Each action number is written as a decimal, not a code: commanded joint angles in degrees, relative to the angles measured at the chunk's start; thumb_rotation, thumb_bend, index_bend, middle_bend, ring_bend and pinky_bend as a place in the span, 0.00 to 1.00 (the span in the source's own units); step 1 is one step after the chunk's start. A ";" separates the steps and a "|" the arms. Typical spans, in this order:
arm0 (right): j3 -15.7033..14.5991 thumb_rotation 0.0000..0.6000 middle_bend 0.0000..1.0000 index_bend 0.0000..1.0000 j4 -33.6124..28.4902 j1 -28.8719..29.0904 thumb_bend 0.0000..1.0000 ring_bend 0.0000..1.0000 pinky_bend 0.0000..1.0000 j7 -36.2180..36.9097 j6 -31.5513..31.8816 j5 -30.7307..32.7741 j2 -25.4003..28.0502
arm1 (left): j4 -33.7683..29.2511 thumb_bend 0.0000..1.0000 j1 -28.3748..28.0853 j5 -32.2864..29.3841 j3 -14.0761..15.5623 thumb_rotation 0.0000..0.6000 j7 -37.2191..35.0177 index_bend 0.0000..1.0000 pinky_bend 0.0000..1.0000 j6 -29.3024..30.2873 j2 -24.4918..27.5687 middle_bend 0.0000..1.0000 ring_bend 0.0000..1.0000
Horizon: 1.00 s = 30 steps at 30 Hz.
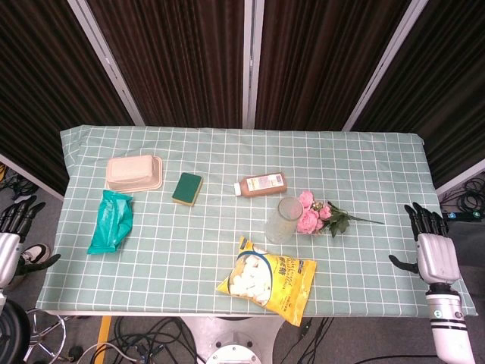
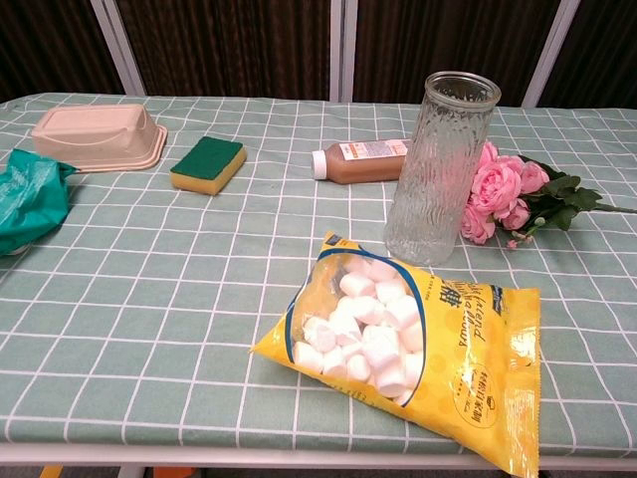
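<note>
Marshmallow bag nearest, front edge of table, approx 6 o'clock from the glass vase, its top edge touching or just short of the vase foot. Likely light, soft, crinkly film, slippery; best pinched at a flat end seam, not the puffy middle. Yellow w/ clear window, white marshmallows inside.

Vase: upright, ribbed clear glass, empty. Judged fragile, tippy, slick; wrap round mid-body.

Pink flowers lying at vase's 3 o'clock, stems pointing right. Delicate; take by stem.

Right hand at 3 o'clock edge, fingers apart, holding nothing. Left hand off table at 9 o'clock, fingers apart, empty.
</note>
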 commanded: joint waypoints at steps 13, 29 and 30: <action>3.02 1.00 0.00 0.00 5.45 2.56 0.03 0.00 0.00 -2.04 -6.99 6.91 -3.14 | 0.51 0.01 -0.63 0.13 0.17 1.00 -0.57 0.09 0.06 -1.11 0.23 0.00 0.00; 7.63 1.00 0.00 0.00 15.60 16.46 0.00 0.00 0.00 -8.58 -25.02 16.75 -11.54 | 1.44 0.01 -0.27 0.24 0.24 1.00 -1.02 0.09 0.06 -0.19 -0.41 0.00 0.00; 7.64 1.00 0.00 0.00 16.11 17.25 0.00 0.00 0.00 -9.23 -26.00 17.50 -12.12 | 1.48 0.01 -0.29 0.15 0.23 1.00 -1.06 0.09 0.06 -0.28 -0.37 0.00 0.00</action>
